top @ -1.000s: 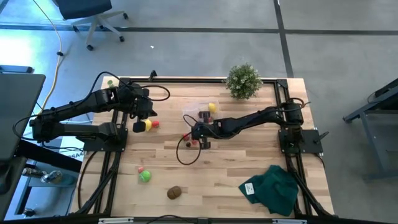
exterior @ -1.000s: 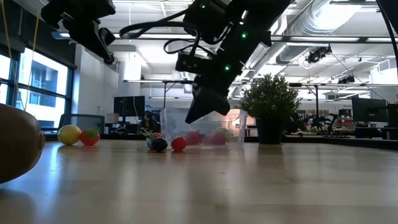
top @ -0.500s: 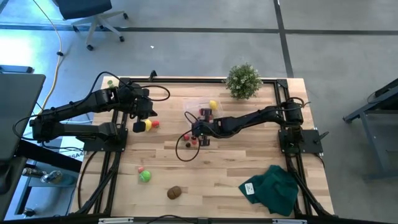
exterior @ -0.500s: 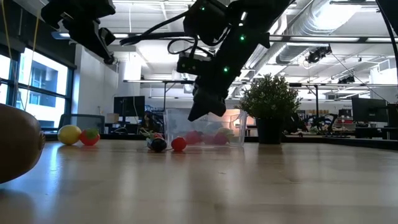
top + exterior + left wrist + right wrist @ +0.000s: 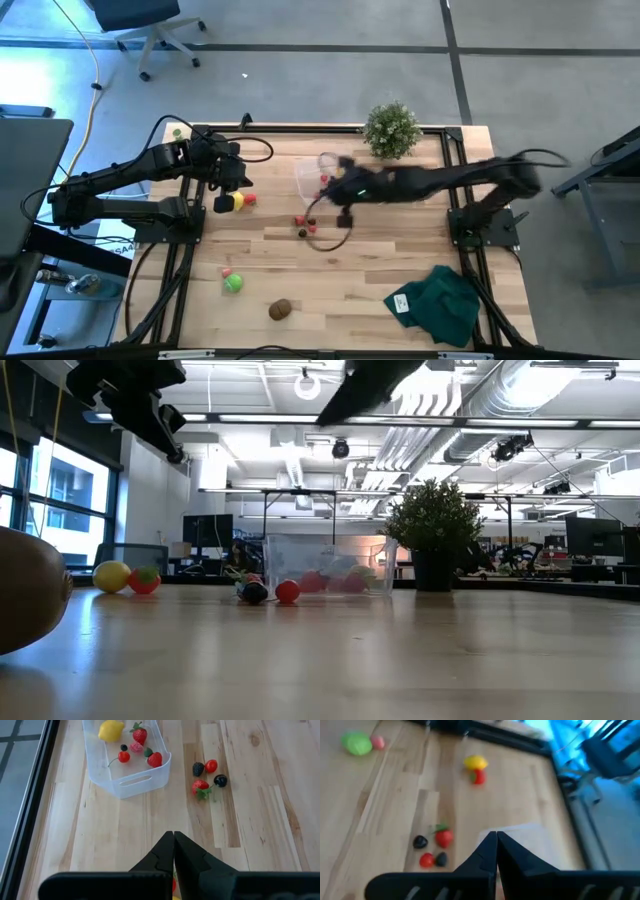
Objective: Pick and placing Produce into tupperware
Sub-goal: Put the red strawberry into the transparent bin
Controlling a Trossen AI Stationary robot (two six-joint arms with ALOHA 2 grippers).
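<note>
**Partly filled, several fruits left**

We count a lemon and perhaps four red berries in the clear plastic tupperware [image 5: 127, 762]. A cluster of small red and dark berries [image 5: 207, 776] lies beside it; others sit farther off. Both grippers' fingers are pressed together, empty.

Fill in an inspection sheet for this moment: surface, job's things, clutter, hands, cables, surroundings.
Surface: wooden table.
Job's things: tupperware holds a lemon and red berries; four berries lie beside it; lemon and red fruit, green ball, kiwi loose.
Clutter: potted plant, green cloth.
Hands: left hand shut, empty; right hand shut, raised near the tupperware.
Cables: black loop under right arm.
Surroundings: office chair.
</note>
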